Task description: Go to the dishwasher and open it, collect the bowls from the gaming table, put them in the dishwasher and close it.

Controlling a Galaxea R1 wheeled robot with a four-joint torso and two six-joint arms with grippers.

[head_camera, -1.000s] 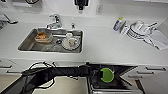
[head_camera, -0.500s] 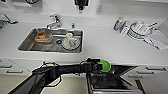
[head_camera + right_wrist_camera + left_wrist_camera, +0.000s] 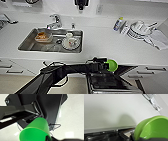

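The dishwasher stands open under the white counter, its dark rack pulled out. My left arm reaches in from the lower left, and my left gripper is shut on a green bowl held just above the rack's rear edge. In the left wrist view this bowl is tilted over the rack, with my left gripper on its rim. My right gripper is shut on a second green bowl low beside the robot's dark body, above the floor. The gaming table is out of view.
A steel sink in the counter holds an orange container and a plate with a cup. A faucet rises behind it. Stacked dishes and a bottle sit on the right counter. White drawers flank the dishwasher.
My left arm has lifted the green bowl and carried it to the right, over the open dishwasher's rack. The counter and sink have not shifted.
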